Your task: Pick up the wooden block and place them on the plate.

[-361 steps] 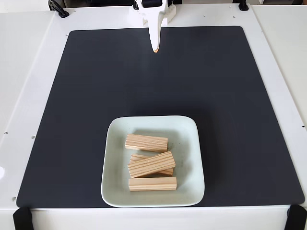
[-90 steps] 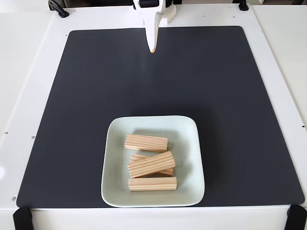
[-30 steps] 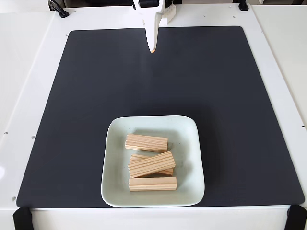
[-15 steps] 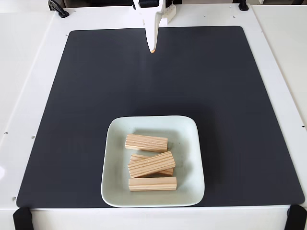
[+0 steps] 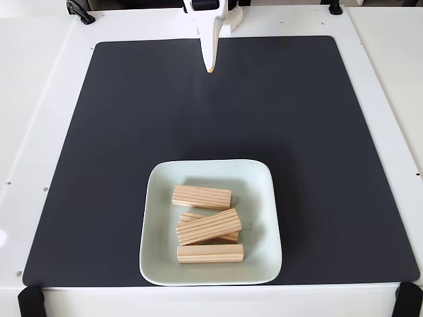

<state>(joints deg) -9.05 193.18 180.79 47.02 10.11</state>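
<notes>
Where the black mat (image 5: 132,132) covers the white worktop (image 5: 39,99), you have one mint-white square plate (image 5: 157,264) at its near edge, holding four pine blocks: a far block (image 5: 201,197), a near block (image 5: 210,253), a tilted block (image 5: 208,226) lying across a half-hidden fourth block (image 5: 188,216). Your one hand (image 5: 210,68) hangs at the far side, well apart, its white fingers together, gripping nothing.
</notes>
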